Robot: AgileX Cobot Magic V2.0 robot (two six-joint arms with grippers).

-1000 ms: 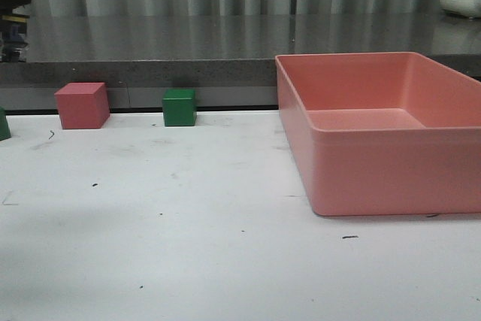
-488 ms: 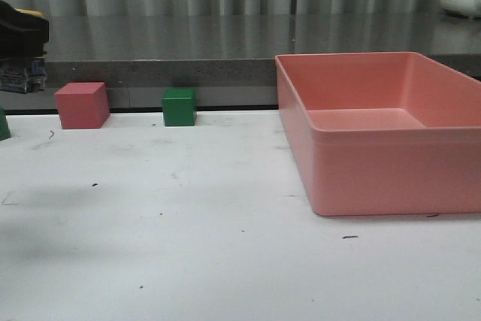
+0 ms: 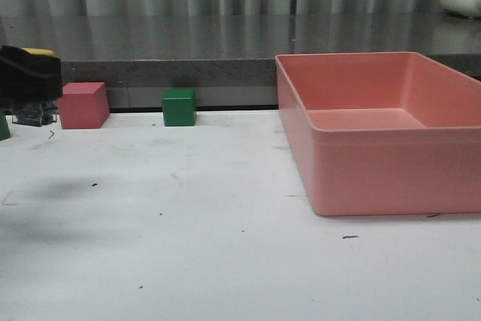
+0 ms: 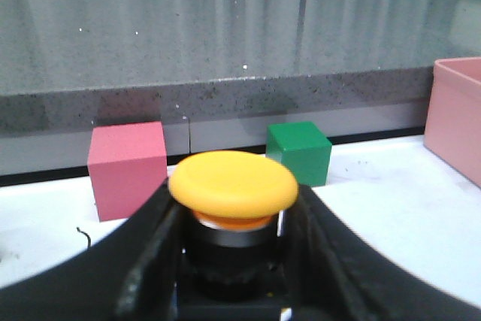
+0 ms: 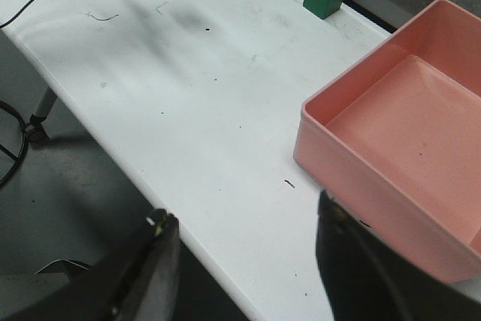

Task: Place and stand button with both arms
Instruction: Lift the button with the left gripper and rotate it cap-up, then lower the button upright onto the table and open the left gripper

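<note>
The white tabletop (image 3: 188,246) lies broad and flat before me, scuffed with small dark marks, open between its near edge and the grey stone ledge (image 3: 188,73) behind. The pink bin (image 3: 376,140), smooth plastic with rounded rims, fills the right side. At the back stand a pink cube (image 3: 83,105) and a green cube (image 3: 179,107), apart from each other. My left end effector (image 4: 233,261) is clamped on the button (image 4: 233,186), glossy yellow cap up, above the tabletop's far left. My right end effector (image 5: 244,261) hangs spread wide, holding nothing.
</note>
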